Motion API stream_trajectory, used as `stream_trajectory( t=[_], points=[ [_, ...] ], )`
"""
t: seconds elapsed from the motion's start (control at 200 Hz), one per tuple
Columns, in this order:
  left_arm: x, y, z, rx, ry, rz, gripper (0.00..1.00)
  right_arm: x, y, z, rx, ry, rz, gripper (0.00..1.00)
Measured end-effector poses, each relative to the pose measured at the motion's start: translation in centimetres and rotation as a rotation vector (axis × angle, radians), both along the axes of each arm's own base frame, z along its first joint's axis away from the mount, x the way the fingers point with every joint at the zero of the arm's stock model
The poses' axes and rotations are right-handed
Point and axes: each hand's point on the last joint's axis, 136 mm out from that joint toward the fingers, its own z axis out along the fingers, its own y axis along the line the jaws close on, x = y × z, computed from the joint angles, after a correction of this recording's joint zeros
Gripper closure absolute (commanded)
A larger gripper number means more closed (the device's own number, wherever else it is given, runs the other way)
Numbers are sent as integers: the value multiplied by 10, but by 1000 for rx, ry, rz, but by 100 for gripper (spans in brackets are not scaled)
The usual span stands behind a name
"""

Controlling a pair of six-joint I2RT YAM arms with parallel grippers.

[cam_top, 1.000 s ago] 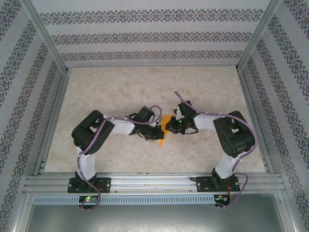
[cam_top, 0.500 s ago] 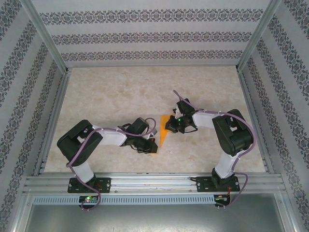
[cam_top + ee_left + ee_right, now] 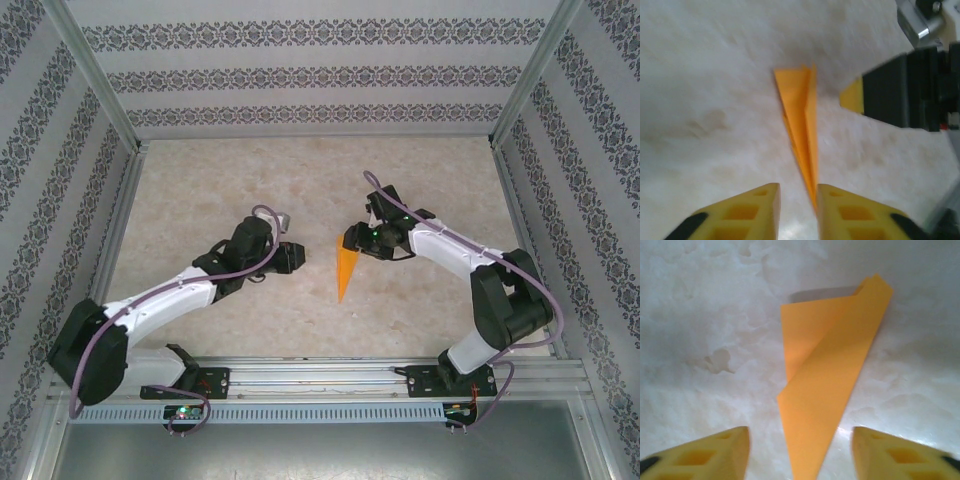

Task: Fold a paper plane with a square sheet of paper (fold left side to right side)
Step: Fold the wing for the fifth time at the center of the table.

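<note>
The paper plane [image 3: 345, 272] is a narrow bright orange wedge lying flat on the table, its point toward the near edge. In the right wrist view the plane [image 3: 830, 385] has one flap folded over and a corner lifting slightly. My right gripper [image 3: 350, 240] hovers at the wide end, and its jaws [image 3: 799, 434] stand wide open on either side of the paper without touching it. My left gripper [image 3: 298, 256] is a little to the plane's left. Seen from the left wrist, its jaws [image 3: 797, 194] are slightly open, with the plane's [image 3: 802, 115] tip just beside the right finger [image 3: 840, 210].
The pale marbled table [image 3: 250, 180] stretches out bare behind and to both sides of the arms. Patterned walls and metal posts enclose it, and an aluminium rail [image 3: 320, 378] runs along the near edge. The right gripper's black body [image 3: 910, 90] shows in the left wrist view.
Both grippers have opened and let go of the orange paper. The left arm has swung out to the left and stretched; the right arm has backed off slightly. The plane now lies free.
</note>
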Motion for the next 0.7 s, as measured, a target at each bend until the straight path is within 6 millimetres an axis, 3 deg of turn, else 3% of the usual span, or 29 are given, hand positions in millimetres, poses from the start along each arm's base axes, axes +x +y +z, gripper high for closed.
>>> stream_trajectory(
  t=[0.185,0.43,0.699],
  points=[
    [16,32,5,136,-104,102,47,-14,5,-5,-185,7,43,31],
    [23,52,6,217,-154,156,41,-4,23,-27,-365,17,83,32],
    [23,66,14,249,-185,185,40,5,18,-49,-477,50,52,48]
  ],
)
